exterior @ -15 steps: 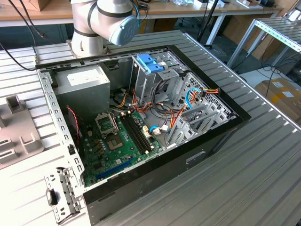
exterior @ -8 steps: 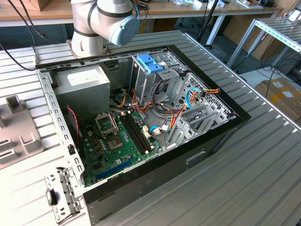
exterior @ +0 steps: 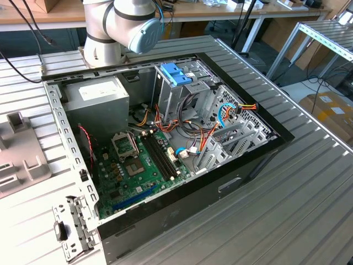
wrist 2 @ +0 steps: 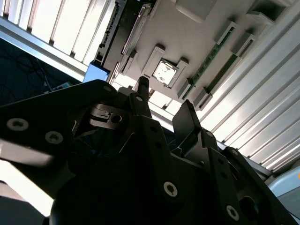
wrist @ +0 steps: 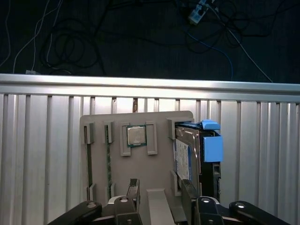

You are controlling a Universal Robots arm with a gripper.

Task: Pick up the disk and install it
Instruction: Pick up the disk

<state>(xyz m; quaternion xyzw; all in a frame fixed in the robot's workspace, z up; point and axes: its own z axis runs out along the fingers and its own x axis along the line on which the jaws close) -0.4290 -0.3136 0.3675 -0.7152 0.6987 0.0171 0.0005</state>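
Surface: ribbed table (wrist: 42,140), tray (wrist: 154,122) holding the disk (wrist: 183,157); we see cables (wrist: 70,47) beyond.
Cut off: gripper (wrist: 160,183) body; fingers (wrist: 134,187) apart.

Exterior view: set high and off the arm, tilted steeply down across the ribbed counter (exterior: 309,187). Far enough back to take in the whole open computer case (exterior: 182,212) and the arm's base (exterior: 118,27) at the counter's far edge.

First wrist view: mounted just behind the gripper (wrist: 161,183), facing straight down on a grey holder plate (wrist: 159,119) by the counter's edge, with dark floor (wrist: 140,37) past that edge.

Second wrist view: tucked closer behind the gripper (wrist 2: 165,93), looking obliquely past it at the same plate (wrist 2: 187,37).

Shared by both wrist views: plate, its square chip (wrist: 136,136) (wrist 2: 164,71), counter ribs. Shared with the exterior view: the counter, and a grey plate (exterior: 16,149) cut off at the exterior view's left.
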